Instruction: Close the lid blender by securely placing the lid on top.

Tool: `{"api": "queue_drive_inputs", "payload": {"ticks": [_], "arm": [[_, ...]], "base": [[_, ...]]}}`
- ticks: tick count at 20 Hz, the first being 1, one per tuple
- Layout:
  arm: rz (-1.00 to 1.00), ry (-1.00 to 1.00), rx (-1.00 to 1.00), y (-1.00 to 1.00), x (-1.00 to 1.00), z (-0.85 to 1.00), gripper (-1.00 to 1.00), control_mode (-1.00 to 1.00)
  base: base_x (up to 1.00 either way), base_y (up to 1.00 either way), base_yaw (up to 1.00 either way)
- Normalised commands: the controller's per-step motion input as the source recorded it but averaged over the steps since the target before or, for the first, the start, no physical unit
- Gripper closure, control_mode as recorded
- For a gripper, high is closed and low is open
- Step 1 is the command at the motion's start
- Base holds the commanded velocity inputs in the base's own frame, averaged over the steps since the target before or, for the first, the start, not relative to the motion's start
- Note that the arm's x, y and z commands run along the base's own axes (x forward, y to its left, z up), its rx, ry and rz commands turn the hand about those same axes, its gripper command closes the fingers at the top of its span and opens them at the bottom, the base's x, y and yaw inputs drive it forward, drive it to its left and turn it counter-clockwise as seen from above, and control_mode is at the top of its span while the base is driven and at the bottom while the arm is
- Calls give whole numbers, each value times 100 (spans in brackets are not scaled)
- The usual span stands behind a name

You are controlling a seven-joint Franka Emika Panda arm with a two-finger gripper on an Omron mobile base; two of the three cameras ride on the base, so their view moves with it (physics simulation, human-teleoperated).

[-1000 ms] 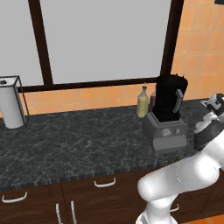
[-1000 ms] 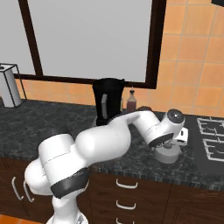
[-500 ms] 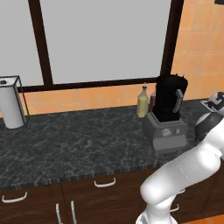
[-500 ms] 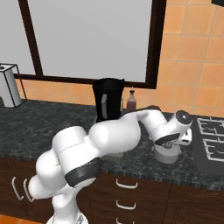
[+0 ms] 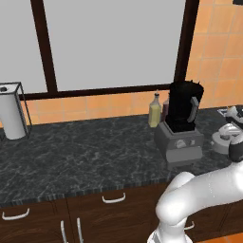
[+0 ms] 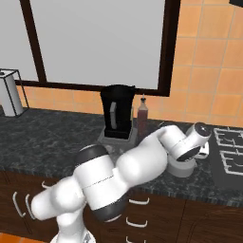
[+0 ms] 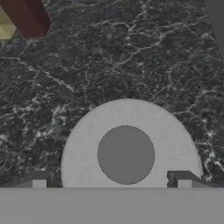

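Over the last second the arm has swung further toward the right end of the worktop [image 6: 28, 137], its wrist moving from beside the blender [image 6: 116, 114] out over the lid [image 6: 182, 167] near the front edge. The gripper [image 7: 111, 178] has come down above the lid, and in the hand view its fingertips [image 7: 39, 179] now stand either side of the lid's knob [image 7: 126, 154], apparently not yet touching the dome.
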Motion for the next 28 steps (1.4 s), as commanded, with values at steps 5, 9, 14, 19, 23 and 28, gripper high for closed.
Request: {"api": "queue_drive_inputs", "payload": {"ticks": [5, 9, 14, 19, 23, 28], "arm": [[0, 0, 0, 0, 20, -25, -100, -100], [0, 0, 0, 0, 19, -25, -100, -100], [0, 0, 0, 0, 11, -32, 100, -100], [0, 0, 0, 0, 1, -40, 100, -100], [0, -2, 0, 0, 0, -6, 100, -100], [2, 1, 0, 0, -27, 51, 100, -100]], "base": [[0, 0, 0], [0, 0, 0], [0, 0, 0], [0, 0, 0], [0, 0, 0], [0, 0, 0]]}}
